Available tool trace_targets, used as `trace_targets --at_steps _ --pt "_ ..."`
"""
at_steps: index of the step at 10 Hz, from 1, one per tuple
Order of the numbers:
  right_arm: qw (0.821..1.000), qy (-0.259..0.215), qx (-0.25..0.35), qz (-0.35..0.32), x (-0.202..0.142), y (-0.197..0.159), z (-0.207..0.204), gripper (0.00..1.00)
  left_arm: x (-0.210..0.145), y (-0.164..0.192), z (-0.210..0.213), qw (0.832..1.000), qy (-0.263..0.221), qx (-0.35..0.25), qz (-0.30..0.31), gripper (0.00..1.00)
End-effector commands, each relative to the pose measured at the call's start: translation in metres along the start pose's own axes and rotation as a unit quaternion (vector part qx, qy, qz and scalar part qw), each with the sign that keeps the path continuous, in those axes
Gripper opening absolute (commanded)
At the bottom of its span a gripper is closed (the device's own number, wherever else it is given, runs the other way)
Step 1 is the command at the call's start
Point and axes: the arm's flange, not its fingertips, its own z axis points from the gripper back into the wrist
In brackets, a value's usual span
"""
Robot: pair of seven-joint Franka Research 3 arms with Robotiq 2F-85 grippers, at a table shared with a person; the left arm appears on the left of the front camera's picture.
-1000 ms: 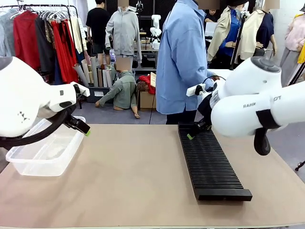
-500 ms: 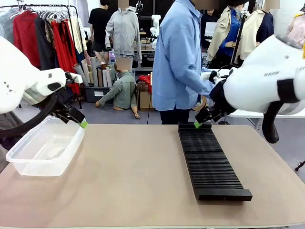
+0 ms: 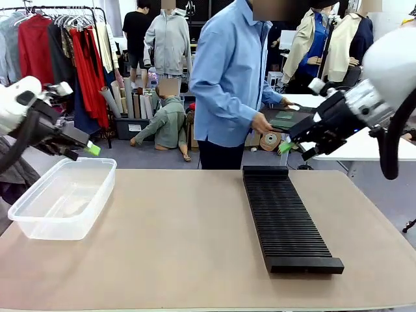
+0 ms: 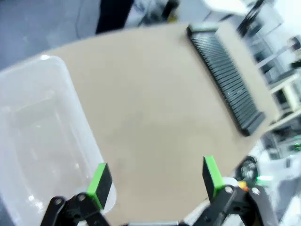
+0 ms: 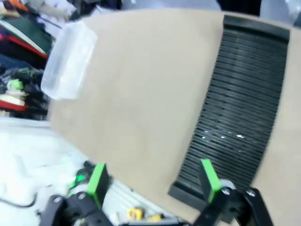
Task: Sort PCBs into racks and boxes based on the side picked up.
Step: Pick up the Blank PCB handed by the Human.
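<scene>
We are holding left gripper (image 3: 91, 149) and right gripper (image 3: 285, 147) open, empty. The thin dark-green PCB (image 3: 284, 119) is sitting by the person's hand (image 3: 262, 123), beyond the far end of the long black ribbed rack (image 3: 286, 221), nearer our right gripper.

Table top (image 3: 175, 240): matt tan sheet, smooth, no glare, even all over.

Tub (image 3: 39, 224), 9 o'clock on the table: clear translucent plastic, glossy, with soft highlights on the rim and floor. Its walls are smooth.

Rack (image 3: 286, 221), 3 o'clock: black and matt, looks like plastic. The top is finely ribbed, with a faint sheen along the ribs in the right wrist view.

Left arm (image 3: 16, 107) and right arm (image 3: 396, 65): white shells, smooth, glossy, hard plastic look.

Left gripper (image 4: 155, 178): fingers (image 4: 70, 211) black and satin; pads (image 4: 99, 182) bright green, matt, rubbery look.

Person's shirt (image 3: 227, 78), 12 o'clock: light blue woven cloth, matt, creased.

Board (image 3: 284, 119), 1 o'clock beyond the table: dark green, flat, low sheen.
</scene>
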Motion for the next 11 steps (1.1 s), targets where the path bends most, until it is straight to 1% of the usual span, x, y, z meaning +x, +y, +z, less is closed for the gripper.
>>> trace_targets --at_steps 1,3,4,5,6,7,8,9,11 --pt "0.996 -0.027 0.074 -0.03 -0.003 -0.025 0.028 1.0 -0.013 0.027 0.019 0.996 -0.029 -0.068 0.042 1.0" --pt "0.989 -0.054 0.122 -0.059 -0.012 -0.048 0.051 1.0 -0.016 0.048 0.038 0.986 -0.071 -0.135 0.073 1.0" --pt "0.983 -0.075 0.15 -0.075 -0.019 -0.063 0.063 1.0 -0.018 0.059 0.045 0.981 -0.081 -0.153 0.085 1.0" --pt "0.976 -0.095 0.179 -0.084 -0.026 -0.077 0.072 1.0 -0.02 0.068 0.05 0.977 -0.078 -0.181 0.086 1.0" --pt "0.967 -0.11 0.21 -0.09 -0.036 -0.09 0.078 1.0 -0.02 0.077 0.051 0.975 -0.066 -0.195 0.084 1.0" --pt "0.962 -0.114 0.229 -0.096 -0.044 -0.1 0.08 1.0 -0.02 0.084 0.051 0.975 -0.051 -0.201 0.086 1.0" --pt "0.958 -0.119 0.243 -0.097 -0.052 -0.107 0.082 1.0 -0.021 0.089 0.052 0.973 -0.037 -0.214 0.081 1.0" --pt "0.956 -0.124 0.242 -0.108 -0.061 -0.118 0.084 1.0 -0.022 0.096 0.057 0.972 -0.038 -0.218 0.083 1.0" --pt "0.949 -0.138 0.258 -0.117 -0.071 -0.134 0.09 1.0 -0.025 0.1 0.062 0.971 -0.043 -0.217 0.088 1.0"
